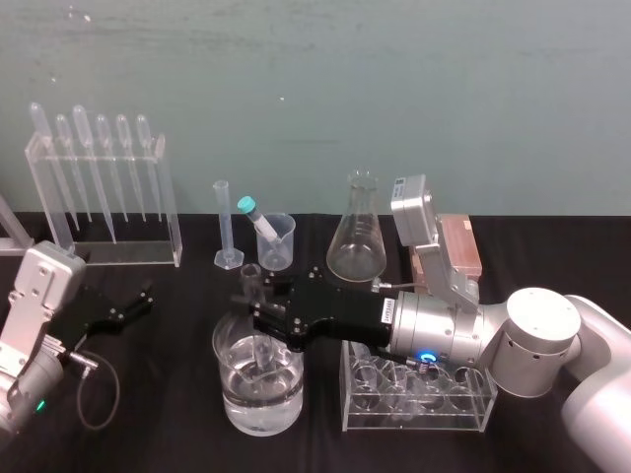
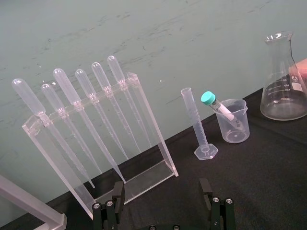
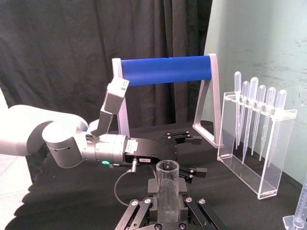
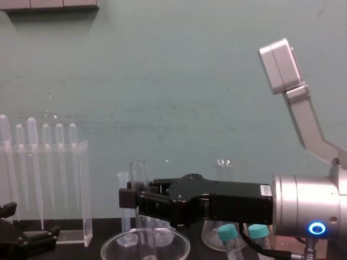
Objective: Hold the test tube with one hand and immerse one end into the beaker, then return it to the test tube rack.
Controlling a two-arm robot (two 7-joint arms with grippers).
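Grip state first: we find the right gripper [image 1: 260,320] clamped on the test tube [image 1: 250,280]. It holds the tube upright by its upper part, directly over the beaker [image 1: 225,347]. We judge this hold deliberate: gripping high leaves the lower length free to pass below the rim while the fingers stay outside the glass. The tube's lower end sits inside the beaker. It appears to reach the water [image 1: 258,399], though refraction through the glass prevents us from confirming the depth. We therefore place the task at the immersion step, with the return not yet done.

The rack [image 1: 414,412] stands just right of the beaker, so we expect a short return path. The left gripper [image 1: 131,305] rests well left of the beaker, fingers spread and holding nothing; we treat it as parked.

Behind the beaker stand a cylinder [image 1: 224,222], a small beaker [image 1: 279,246] holding a capped tube [image 1: 254,215], and a flask [image 1: 355,241]. A pipette stand [image 1: 99,212] sits behind and far left of the beaker. All rest on a black cloth [image 1: 148,424] against a teal wall [image 1: 414,89].
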